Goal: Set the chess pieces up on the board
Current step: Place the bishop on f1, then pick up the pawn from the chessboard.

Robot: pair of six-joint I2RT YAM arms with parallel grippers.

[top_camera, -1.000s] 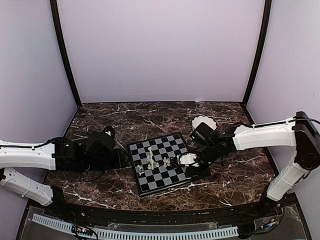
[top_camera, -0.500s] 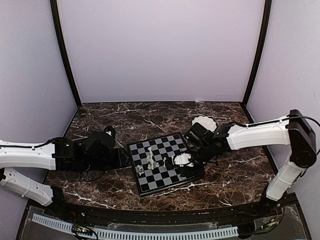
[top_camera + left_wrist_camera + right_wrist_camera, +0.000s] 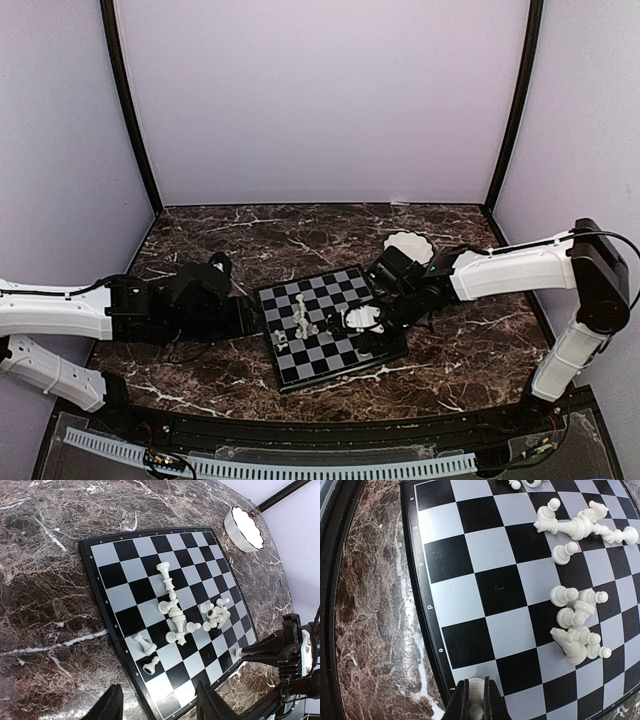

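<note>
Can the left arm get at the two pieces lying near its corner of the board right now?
Probably yes. The left gripper is open, facing the two pieces lying on their sides with bare board between them. The right gripper, holding a piece, is off to the side.

Chessboard in black and silver-grey checks, thin black rim, chess pieces cream-white, scalloped bowl white, tabletop dark brown marble, white veining

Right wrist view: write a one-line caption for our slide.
Right claw shut on one white chess piece at the board rim, other pieces lying jumbled nearby.
</note>
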